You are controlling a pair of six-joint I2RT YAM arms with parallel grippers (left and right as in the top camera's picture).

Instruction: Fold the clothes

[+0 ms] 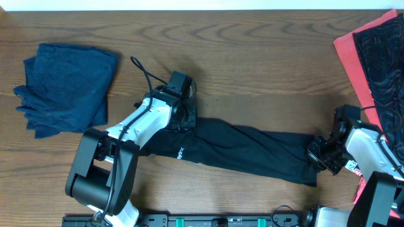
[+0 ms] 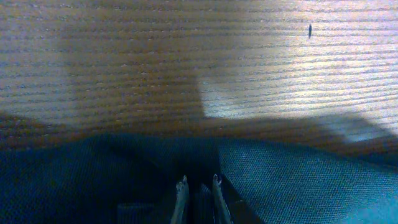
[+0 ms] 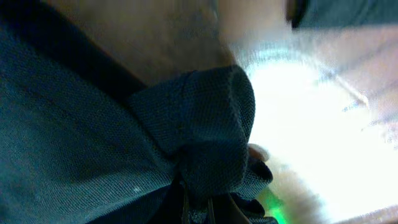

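Note:
A long black garment (image 1: 246, 150) lies stretched across the wooden table between my two grippers. My left gripper (image 1: 184, 115) is shut on its left end; in the left wrist view the fingertips (image 2: 198, 184) pinch the dark cloth (image 2: 298, 180) just below the bare table. My right gripper (image 1: 322, 153) is shut on its right end; in the right wrist view the cloth (image 3: 199, 118) bunches up over the fingertips (image 3: 198, 200). A folded dark blue garment (image 1: 63, 85) lies at the far left.
A red and black garment (image 1: 375, 53) lies at the right edge of the table. A black cable (image 1: 144, 74) loops above my left arm. Bare wood (image 1: 252, 57) shows along the far side.

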